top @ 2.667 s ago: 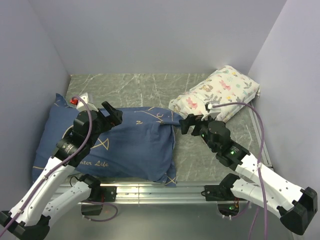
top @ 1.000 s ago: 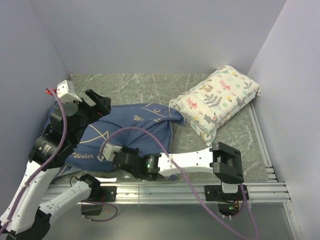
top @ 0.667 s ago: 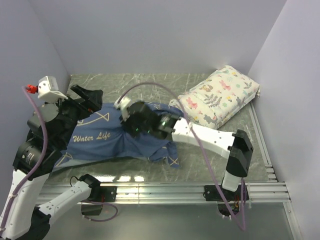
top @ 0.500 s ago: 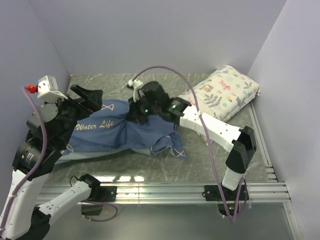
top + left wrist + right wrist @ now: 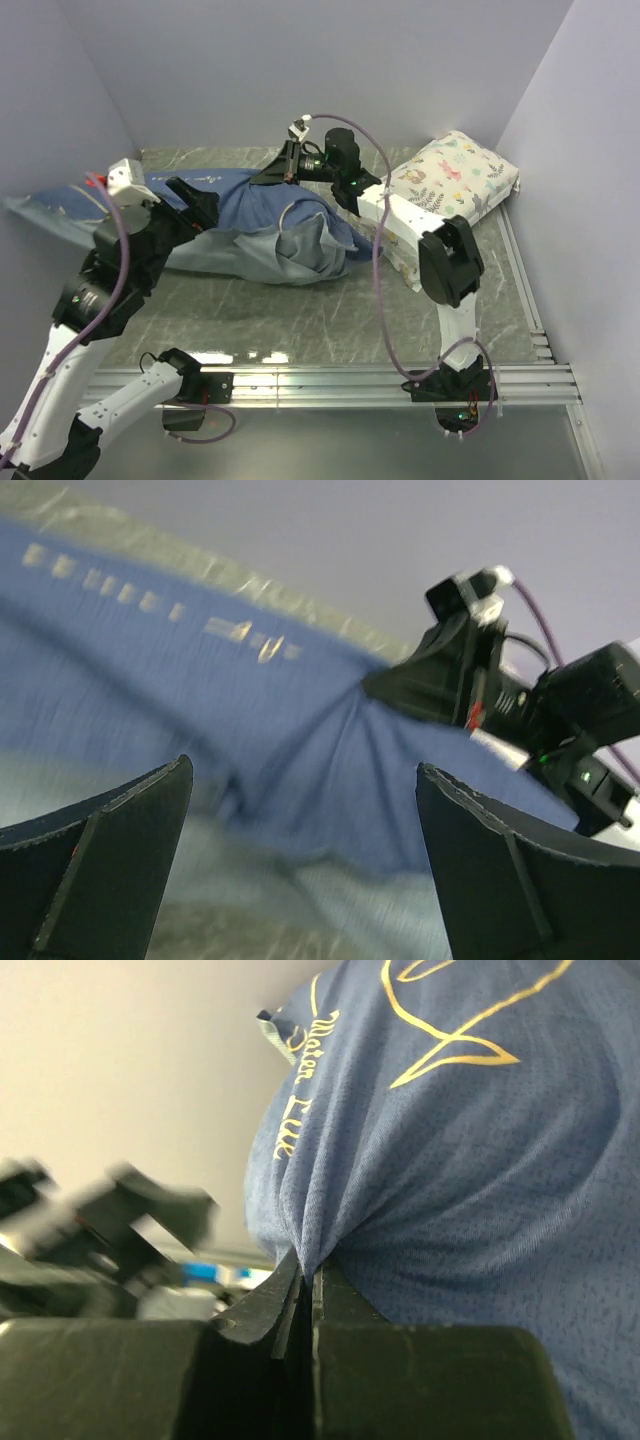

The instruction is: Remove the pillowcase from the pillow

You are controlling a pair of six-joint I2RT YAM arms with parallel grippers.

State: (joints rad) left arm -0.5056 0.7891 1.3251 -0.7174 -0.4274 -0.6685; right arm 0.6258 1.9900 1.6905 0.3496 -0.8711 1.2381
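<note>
The navy pillowcase (image 5: pixel 250 205) with gold lettering lies stretched across the left half of the table, its paler grey-blue inner side (image 5: pixel 290 248) turned out at the front. My right gripper (image 5: pixel 264 179) is shut on a bunched fold of the pillowcase (image 5: pixel 450 1160) near the back wall, and the cloth fans out from its closed jaws (image 5: pixel 306 1272). My left gripper (image 5: pixel 200 206) hovers open over the cloth's left part, holding nothing. From the left wrist, the open left gripper (image 5: pixel 303 780) faces the pillowcase (image 5: pixel 200 680) and the right gripper (image 5: pixel 450 680). The pillow is in plain view.
The white pillow printed with flowers and leaves (image 5: pixel 450 190) lies at the back right corner. Grey walls close in the left, back and right sides. The right arm (image 5: pixel 440 260) reaches across the table's middle to the back.
The right arm has swung from the near left to the back of the table, dragging the pinched pillowcase with it and turning its pale inner side out. The left gripper stays open.
</note>
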